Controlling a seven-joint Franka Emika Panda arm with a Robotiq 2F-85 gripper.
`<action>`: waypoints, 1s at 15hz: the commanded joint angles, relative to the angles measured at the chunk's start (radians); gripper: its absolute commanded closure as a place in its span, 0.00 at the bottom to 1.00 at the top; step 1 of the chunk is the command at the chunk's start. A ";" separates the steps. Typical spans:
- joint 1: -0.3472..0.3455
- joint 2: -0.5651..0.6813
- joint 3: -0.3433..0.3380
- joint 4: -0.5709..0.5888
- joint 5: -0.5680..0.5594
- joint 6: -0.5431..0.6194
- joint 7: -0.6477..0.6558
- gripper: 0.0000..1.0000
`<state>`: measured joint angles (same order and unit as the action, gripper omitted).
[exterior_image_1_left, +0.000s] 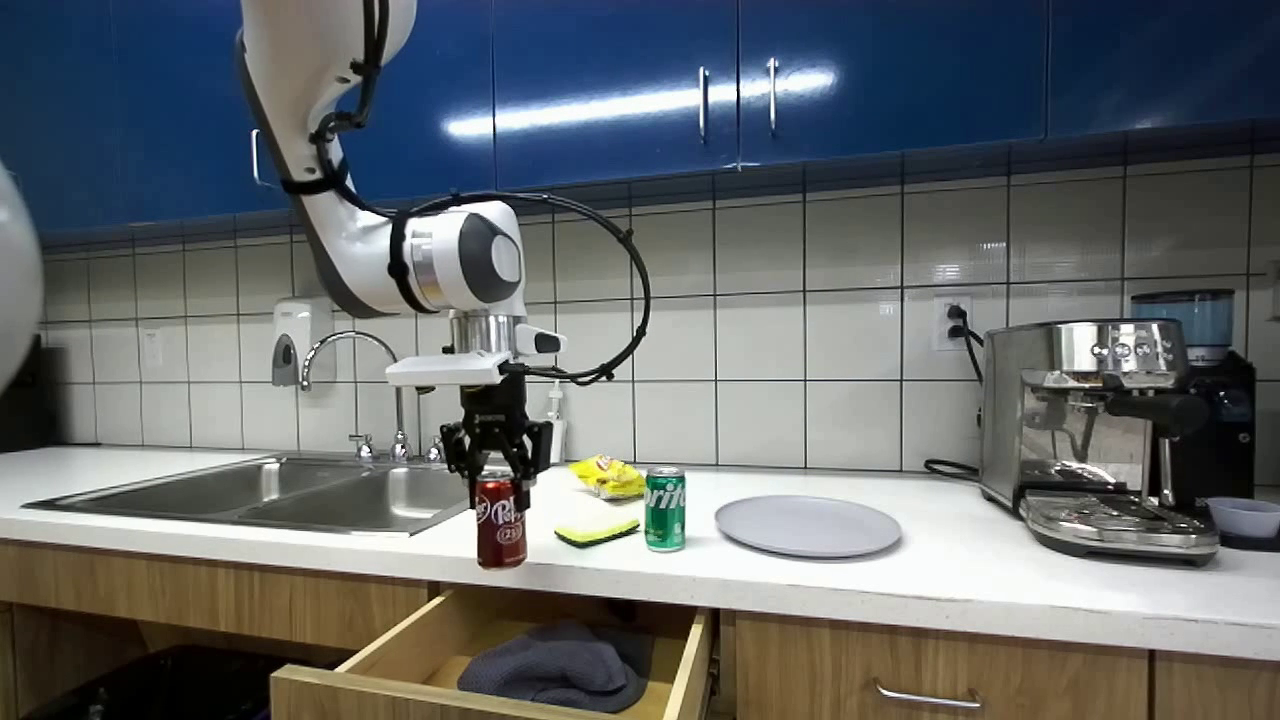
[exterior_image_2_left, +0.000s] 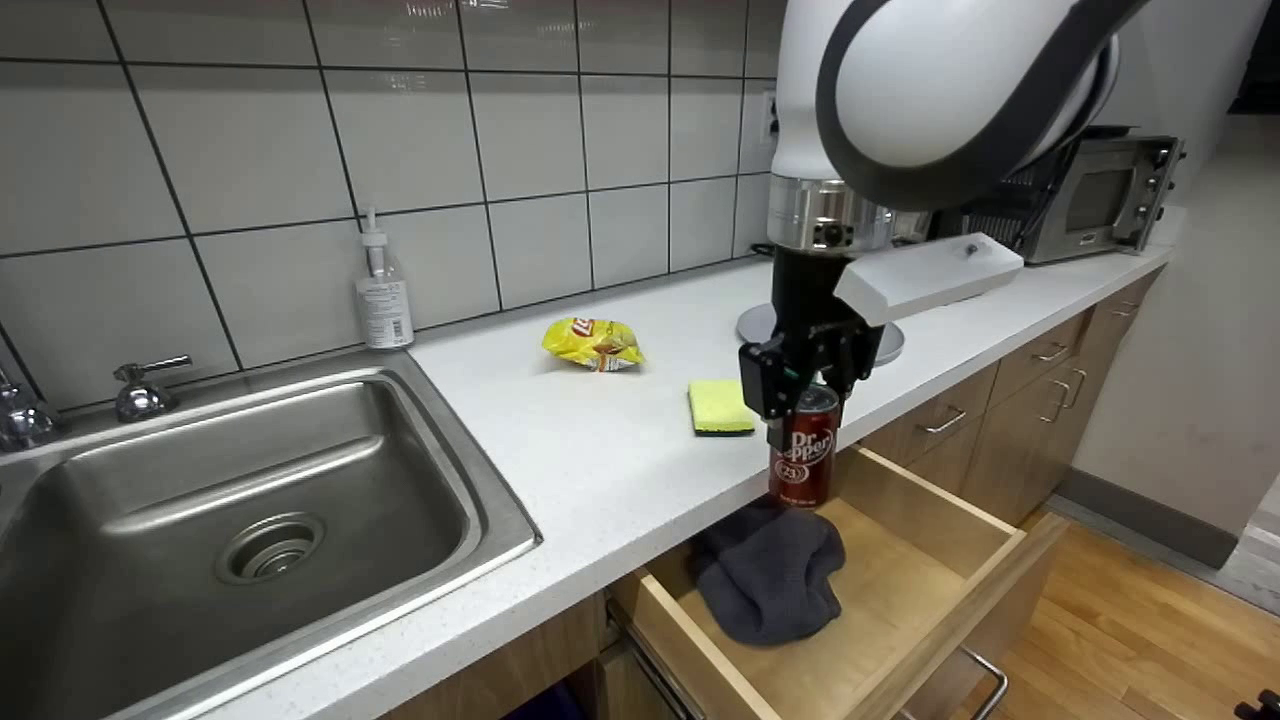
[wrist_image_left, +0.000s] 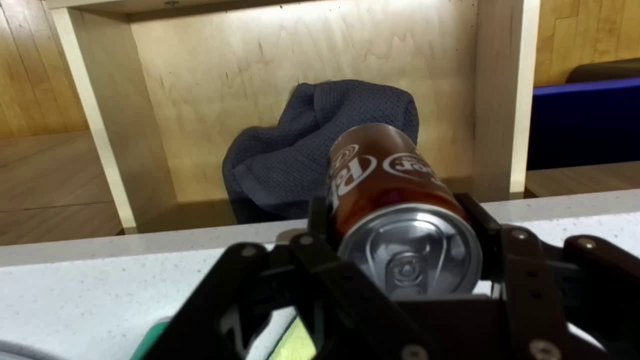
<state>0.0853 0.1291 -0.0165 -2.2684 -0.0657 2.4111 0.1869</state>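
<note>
The gripper (exterior_image_1_left: 499, 492) pinches the upper part of a red Dr Pepper can (exterior_image_1_left: 502, 538), which hangs directly beneath it with its long axis close to upright. The can is aloft by the front edge of the speckled white countertop (exterior_image_2_left: 590, 450), above the open drawer (exterior_image_2_left: 890, 595) with its pale, grained wood. The cylinder is smooth and glossy, topped by silvery metal; inside the drawer lies a crumpled, waffle-textured gray cloth (exterior_image_2_left: 770, 585) with rounded folds.
</note>
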 joint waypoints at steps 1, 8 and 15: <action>-0.017 -0.036 -0.003 -0.089 -0.046 0.069 0.033 0.62; -0.025 0.013 -0.018 -0.141 -0.051 0.152 0.042 0.62; -0.022 0.094 -0.034 -0.129 -0.049 0.164 0.062 0.62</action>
<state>0.0707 0.1995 -0.0481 -2.4048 -0.1011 2.5533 0.2194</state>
